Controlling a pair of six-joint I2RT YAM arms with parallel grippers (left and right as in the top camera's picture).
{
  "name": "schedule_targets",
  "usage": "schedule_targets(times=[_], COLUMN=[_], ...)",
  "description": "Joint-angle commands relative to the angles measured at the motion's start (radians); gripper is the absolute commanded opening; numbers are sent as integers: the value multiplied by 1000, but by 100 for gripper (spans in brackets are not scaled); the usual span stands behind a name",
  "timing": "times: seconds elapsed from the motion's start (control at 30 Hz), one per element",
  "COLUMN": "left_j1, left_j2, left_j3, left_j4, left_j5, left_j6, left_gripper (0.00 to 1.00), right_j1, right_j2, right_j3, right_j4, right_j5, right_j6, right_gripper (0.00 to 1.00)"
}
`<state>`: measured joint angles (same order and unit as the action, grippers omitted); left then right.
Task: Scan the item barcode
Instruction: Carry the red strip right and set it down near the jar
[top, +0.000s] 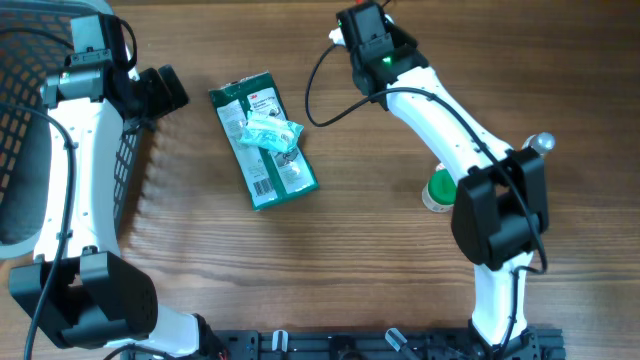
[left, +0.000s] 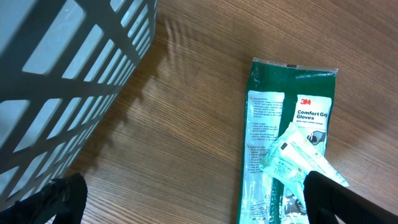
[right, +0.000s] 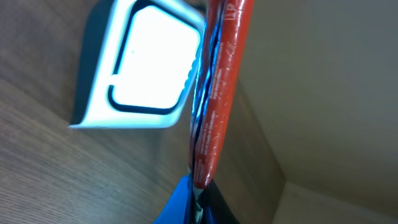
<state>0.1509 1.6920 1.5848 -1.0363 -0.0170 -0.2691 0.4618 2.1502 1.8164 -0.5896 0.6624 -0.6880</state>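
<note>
Pinching a thin red packet (right: 214, 87) edge-on, the right gripper (right: 199, 202) is clamped tight, with the packet just beside the scanner (right: 146, 68). Looks light, floppy and slick, so hold near a sealed edge. Left gripper (left: 196, 202) gapes wide, empty.

Mock shop checkout — retail glove pack (top: 265, 140) on wood table (top: 380, 280), grey basket (top: 20, 100) left of pack (lit scanner (right: 143, 68) too).

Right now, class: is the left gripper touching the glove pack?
Apart. The overhead view shows bare wood between the open left gripper and the glove pack.
</note>
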Motion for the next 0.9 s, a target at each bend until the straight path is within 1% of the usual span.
schedule_targets(times=[0.0, 0.1, 0.23, 0.3, 0.37, 0.43, 0.6, 0.87], left_j1=[5, 5, 5, 5, 5, 5, 5, 5], left_j2=[6, 6, 6, 6, 6, 6, 6, 6], left_j3=[3, 3, 3, 3, 3, 3, 3, 3], left_j4=[3, 3, 3, 3, 3, 3, 3, 3], left_j5=[5, 5, 5, 5, 5, 5, 5, 5], left_j6=[-8, -8, -8, -8, -8, -8, -8, -8], left_gripper=[100, 100, 100, 100, 100, 100, 100, 100], right_j1=[4, 4, -4, -9, -12, -12, -11, -13], right_j2=[60, 97, 105, 105, 105, 105, 105, 105], right_j3=[-12, -12, -12, -12, -12, -12, -12, -12], right_j4=[4, -2, 6, 11, -13, -53, -83, -115], right_j5=[23, 60, 150, 200, 174, 101, -12, -25], right_j6=[-42, -42, -39, -14, 1, -11, -19, -19], right_gripper=[4, 4, 4, 4, 4, 4, 4, 4])
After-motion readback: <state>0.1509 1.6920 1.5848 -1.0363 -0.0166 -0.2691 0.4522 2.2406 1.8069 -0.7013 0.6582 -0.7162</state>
